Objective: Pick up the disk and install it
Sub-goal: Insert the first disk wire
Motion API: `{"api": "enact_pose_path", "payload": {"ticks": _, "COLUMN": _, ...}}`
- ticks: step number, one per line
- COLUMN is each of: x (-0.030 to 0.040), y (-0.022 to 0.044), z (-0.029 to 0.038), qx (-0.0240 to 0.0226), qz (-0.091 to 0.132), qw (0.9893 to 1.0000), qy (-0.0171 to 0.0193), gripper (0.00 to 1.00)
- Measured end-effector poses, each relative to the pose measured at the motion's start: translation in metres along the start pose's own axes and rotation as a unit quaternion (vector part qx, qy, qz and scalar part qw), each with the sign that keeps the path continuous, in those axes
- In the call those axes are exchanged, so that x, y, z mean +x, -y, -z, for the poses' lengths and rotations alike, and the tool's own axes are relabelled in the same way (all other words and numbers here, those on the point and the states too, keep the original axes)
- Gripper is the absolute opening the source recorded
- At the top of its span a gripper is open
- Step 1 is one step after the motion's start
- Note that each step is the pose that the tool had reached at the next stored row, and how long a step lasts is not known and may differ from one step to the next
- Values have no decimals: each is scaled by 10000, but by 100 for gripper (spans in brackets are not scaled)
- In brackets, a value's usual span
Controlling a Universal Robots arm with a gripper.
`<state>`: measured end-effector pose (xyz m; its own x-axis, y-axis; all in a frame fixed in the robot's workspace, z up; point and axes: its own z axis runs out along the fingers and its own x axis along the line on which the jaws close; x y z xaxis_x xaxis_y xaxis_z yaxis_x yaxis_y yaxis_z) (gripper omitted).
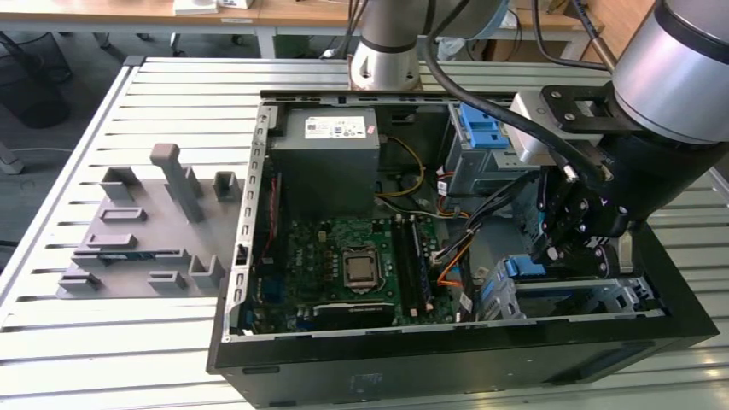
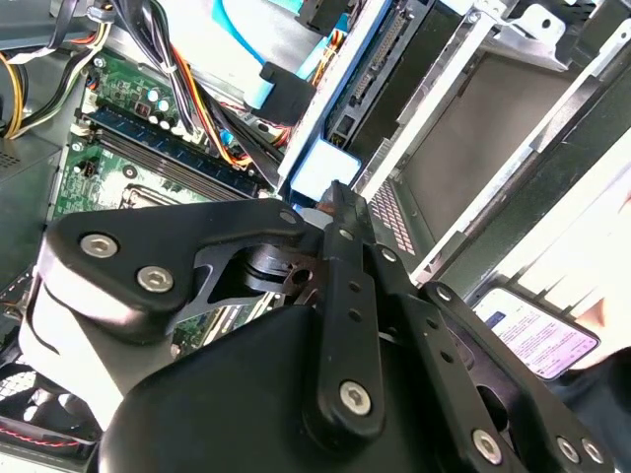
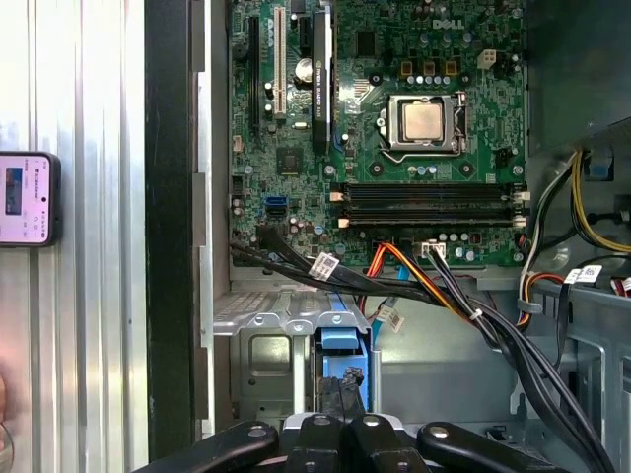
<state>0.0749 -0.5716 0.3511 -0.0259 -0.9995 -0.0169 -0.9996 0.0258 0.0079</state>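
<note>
In the first wrist view the black linkage of the pincer (image 3: 340, 404) sits closest to the lens, its two slim fingers (image 3: 328, 399) drawn close together on the edge of the disk (image 3: 343, 350), of which a blue plastic frame end shows, standing on edge in the grey metal drive cage (image 3: 266, 325). The second wrist view shows the same grip from the side: a dark finger tip meets a pale blue and white end of the disk (image 2: 320, 168), and beyond it the disk's long edge runs up between the cage rails, a row of connector pins on its flank. Its flat silver face and label are hidden in all three views.

In the exterior view the pincer (image 1: 564, 252) reaches down into the near corner of the open computer case (image 1: 456, 363), towards that view's right, and a small blue piece of the disk (image 1: 527, 267) peeks out beside it in the cage.

Farther in lies the green motherboard (image 3: 394, 118) with its square processor socket, crossed by bundles of black, orange and yellow cables (image 3: 434, 286). Beyond that stands a large grey power supply box (image 1: 330, 154). The case rests on a slatted metal tabletop (image 1: 91, 342), with a grey holder block (image 1: 142, 231) on the exterior view's left.
</note>
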Motion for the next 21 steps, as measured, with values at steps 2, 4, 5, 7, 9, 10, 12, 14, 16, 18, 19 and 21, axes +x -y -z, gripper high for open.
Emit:
{"api": "enact_pose_path", "payload": {"ticks": 2, "x": 0, "y": 0, "z": -1, "qx": 0, "qz": 0, "qw": 10000, "qy": 0, "gripper": 11}}
{"api": "enact_pose_path", "payload": {"ticks": 4, "x": 0, "y": 0, "z": -1, "qx": 0, "qz": 0, "qw": 10000, "qy": 0, "gripper": 11}}
{"api": "enact_pose_path", "payload": {"ticks": 5, "x": 0, "y": 0, "z": -1, "qx": 0, "qz": 0, "qw": 10000, "qy": 0, "gripper": 11}}
{"api": "enact_pose_path", "payload": {"ticks": 7, "x": 0, "y": 0, "z": -1, "qx": 0, "qz": 0, "qw": 10000, "qy": 0, "gripper": 11}}
{"api": "enact_pose_path", "payload": {"ticks": 9, "x": 0, "y": 0, "z": -1, "qx": 0, "qz": 0, "qw": 10000, "qy": 0, "gripper": 11}}
{"api": "enact_pose_path", "payload": {"ticks": 10, "x": 0, "y": 0, "z": -1, "qx": 0, "qz": 0, "qw": 10000, "qy": 0, "gripper": 11}}
{"api": "enact_pose_path", "payload": {"ticks": 12, "x": 0, "y": 6, "z": -2, "qx": 0, "qz": 0, "qw": 10000, "qy": 1, "gripper": 11}}
{"api": "enact_pose_path", "payload": {"ticks": 14, "x": 0, "y": 40, "z": -2, "qx": 0, "qz": 0, "qw": 10000, "qy": 1, "gripper": 11}}
{"api": "enact_pose_path", "payload": {"ticks": 16, "x": -2, "y": 90, "z": -3, "qx": 0, "qz": 0, "qw": 10000, "qy": 1, "gripper": 11}}
{"api": "enact_pose_path", "payload": {"ticks": 18, "x": -4, "y": 149, "z": -3, "qx": 0, "qz": 0, "qw": 10000, "qy": 0, "gripper": 11}}
{"api": "enact_pose_path", "payload": {"ticks": 19, "x": -5, "y": 179, "z": -4, "qx": 0, "qz": 0, "qw": 10000, "qy": 0, "gripper": 11}}
{"api": "enact_pose_path", "payload": {"ticks": 21, "x": -6, "y": 238, "z": -5, "qx": 0, "qz": 0, "qw": 10000, "qy": 0, "gripper": 11}}
